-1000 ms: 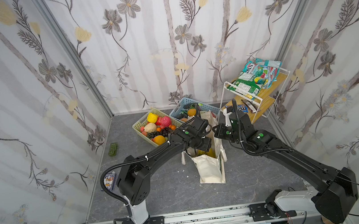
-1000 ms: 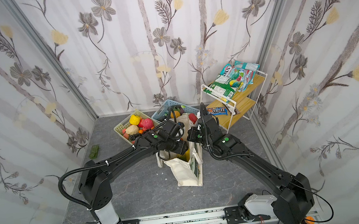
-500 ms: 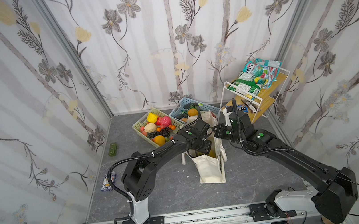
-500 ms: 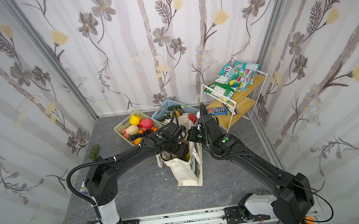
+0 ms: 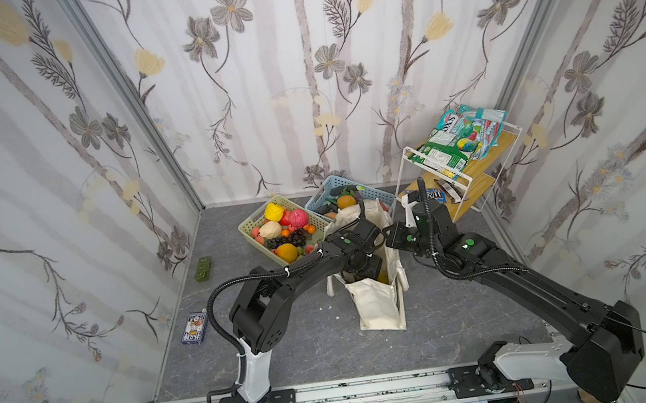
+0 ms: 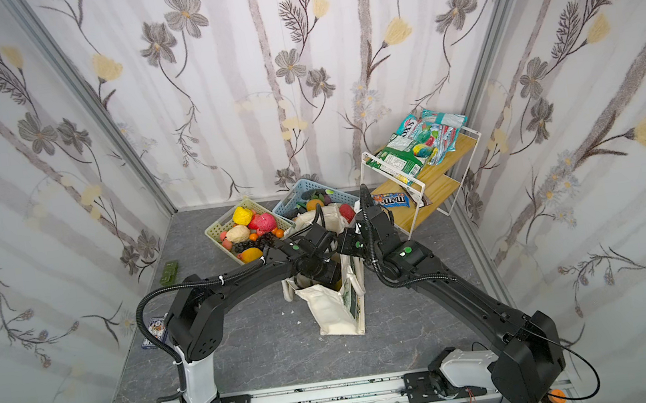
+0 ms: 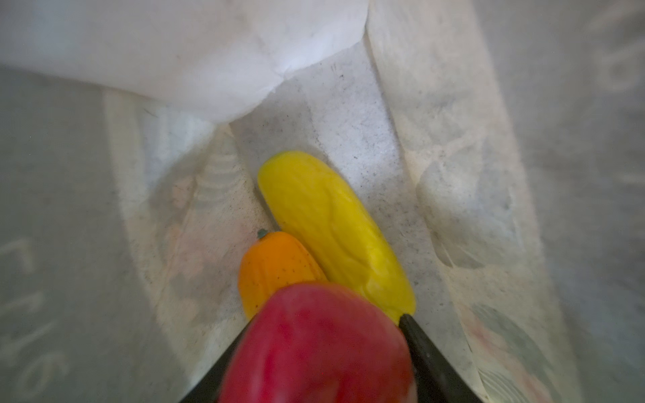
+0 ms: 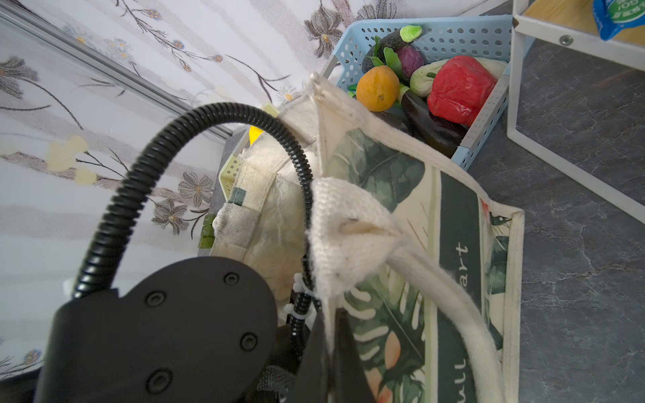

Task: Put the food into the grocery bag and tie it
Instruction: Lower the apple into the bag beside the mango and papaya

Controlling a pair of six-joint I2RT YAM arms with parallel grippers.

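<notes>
Clasping smooth round apple [image 7: 319, 352], left hand [image 7: 323, 328] sits inside canvas bag [image 8: 401, 167]; right hand [image 8: 328, 324] pinches its rim.

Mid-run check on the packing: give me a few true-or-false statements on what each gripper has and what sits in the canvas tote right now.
1. The left gripper holds a red toy apple inside the cream leaf-print canvas tote. True.
2. The tote's bottom is bare. False: a long yellow toy fruit and a small orange toy fruit lie there, touching.
3. The right gripper hangs open, clear of the tote. False: it is shut on the tote's rim.
4. A lumpy red toy piece lies in the pastel blue perforated basket. True.
</notes>
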